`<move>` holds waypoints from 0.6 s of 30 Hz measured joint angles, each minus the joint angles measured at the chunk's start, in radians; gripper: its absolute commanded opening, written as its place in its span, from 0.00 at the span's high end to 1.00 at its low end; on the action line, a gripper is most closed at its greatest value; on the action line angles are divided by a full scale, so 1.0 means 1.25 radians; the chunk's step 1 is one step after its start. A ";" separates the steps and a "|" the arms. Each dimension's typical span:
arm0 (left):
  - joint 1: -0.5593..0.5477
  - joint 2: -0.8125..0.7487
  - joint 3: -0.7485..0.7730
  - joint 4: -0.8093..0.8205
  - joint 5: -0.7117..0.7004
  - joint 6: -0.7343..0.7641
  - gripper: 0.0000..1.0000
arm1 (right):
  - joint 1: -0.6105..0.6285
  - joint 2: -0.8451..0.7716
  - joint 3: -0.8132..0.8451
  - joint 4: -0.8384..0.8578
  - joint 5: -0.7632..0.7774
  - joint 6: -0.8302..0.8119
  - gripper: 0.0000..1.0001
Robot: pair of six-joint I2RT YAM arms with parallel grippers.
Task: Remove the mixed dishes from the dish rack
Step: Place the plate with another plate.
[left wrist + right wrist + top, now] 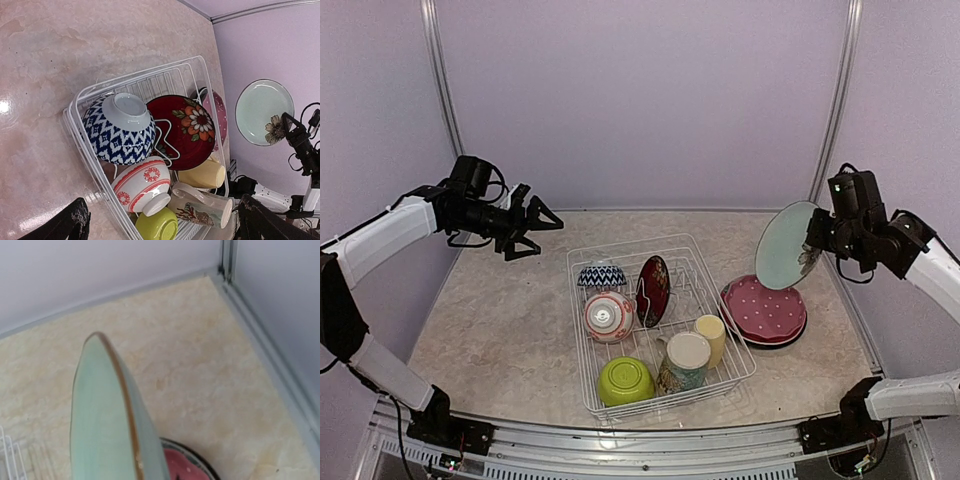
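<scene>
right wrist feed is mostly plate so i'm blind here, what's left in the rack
Observer: Six pieces in the rack: blue zigzag bowl, red-white bowl, lime green bowl, red floral plate, yellow cup, mug.
Operator: where's the left arm
Observer: The left tool hangs open and empty, left of the rack's far corner.
Operator: and my plate
Observer: The right tool grips the teal plate by its rim, nearly upright.
</scene>
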 measured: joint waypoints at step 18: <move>0.000 0.006 0.000 0.000 0.003 0.000 0.01 | -0.347 -0.067 -0.376 0.265 -0.591 0.032 1.00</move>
